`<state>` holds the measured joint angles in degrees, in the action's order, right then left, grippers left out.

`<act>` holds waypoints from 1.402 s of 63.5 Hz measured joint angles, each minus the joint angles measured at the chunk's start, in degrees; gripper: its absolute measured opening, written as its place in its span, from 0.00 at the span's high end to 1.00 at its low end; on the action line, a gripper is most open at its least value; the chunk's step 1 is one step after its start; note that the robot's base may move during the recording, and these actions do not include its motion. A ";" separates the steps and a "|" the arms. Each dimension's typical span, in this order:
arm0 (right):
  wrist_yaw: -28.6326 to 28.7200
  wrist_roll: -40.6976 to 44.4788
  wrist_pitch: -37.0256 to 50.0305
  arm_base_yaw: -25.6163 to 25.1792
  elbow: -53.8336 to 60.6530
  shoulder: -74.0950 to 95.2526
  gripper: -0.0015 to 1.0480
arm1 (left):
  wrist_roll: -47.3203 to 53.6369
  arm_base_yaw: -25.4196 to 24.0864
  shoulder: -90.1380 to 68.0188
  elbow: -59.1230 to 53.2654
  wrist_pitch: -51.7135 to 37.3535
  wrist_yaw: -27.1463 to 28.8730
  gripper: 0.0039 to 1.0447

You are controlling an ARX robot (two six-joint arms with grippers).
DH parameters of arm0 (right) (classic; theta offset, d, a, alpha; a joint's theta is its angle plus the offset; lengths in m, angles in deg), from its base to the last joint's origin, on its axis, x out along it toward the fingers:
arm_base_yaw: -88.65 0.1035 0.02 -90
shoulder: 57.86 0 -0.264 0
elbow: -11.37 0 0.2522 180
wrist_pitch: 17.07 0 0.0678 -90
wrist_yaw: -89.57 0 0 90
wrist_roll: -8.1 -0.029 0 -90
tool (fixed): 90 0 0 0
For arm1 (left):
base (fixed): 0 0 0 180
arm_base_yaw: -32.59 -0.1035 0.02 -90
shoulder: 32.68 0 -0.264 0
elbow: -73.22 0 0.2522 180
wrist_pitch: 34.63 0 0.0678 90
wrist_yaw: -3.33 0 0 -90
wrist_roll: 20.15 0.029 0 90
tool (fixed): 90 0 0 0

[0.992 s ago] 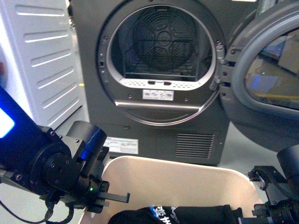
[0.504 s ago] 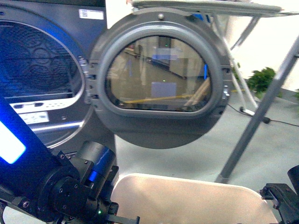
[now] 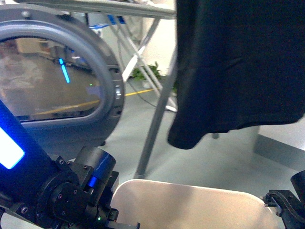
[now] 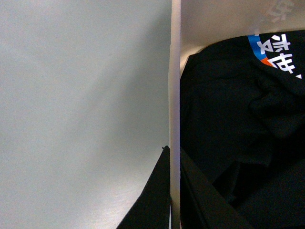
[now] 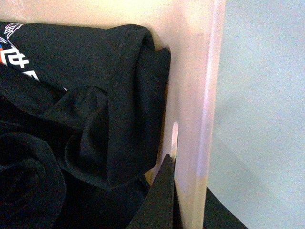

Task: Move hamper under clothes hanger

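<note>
The smooth grey floor (image 3: 209, 157) runs back from the near hamper (image 3: 190, 202). The clothes hanger (image 3: 155, 129) plants a slanted leg at centre. Farther back stand white ironing board legs (image 3: 138, 52), a green plant (image 3: 147, 74) and a yellow floor line (image 3: 138, 92).

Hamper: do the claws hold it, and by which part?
Yes. The left claw and the right claw each pinch the hamper by its rim, at opposite sides.

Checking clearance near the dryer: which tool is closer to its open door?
Left. The left tool clamps the hamper rim on the side of the dryer door, close beneath it; the right tool clamps the opposite rim, farther away.
</note>
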<state>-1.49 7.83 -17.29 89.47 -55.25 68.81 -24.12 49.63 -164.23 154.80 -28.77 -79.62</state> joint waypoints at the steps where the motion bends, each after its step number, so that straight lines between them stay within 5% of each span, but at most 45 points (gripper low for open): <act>1: 0.00 0.02 0.00 -0.04 0.00 0.00 0.97 | 0.00 0.00 0.00 0.00 -0.02 0.02 0.96; 89: -0.22 0.02 0.00 -0.11 0.20 -0.13 0.97 | 0.20 0.26 0.11 0.02 -0.02 -0.02 0.96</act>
<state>-1.70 7.85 -17.29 89.36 -55.05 68.68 -23.92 49.89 -164.12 154.82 -28.79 -79.64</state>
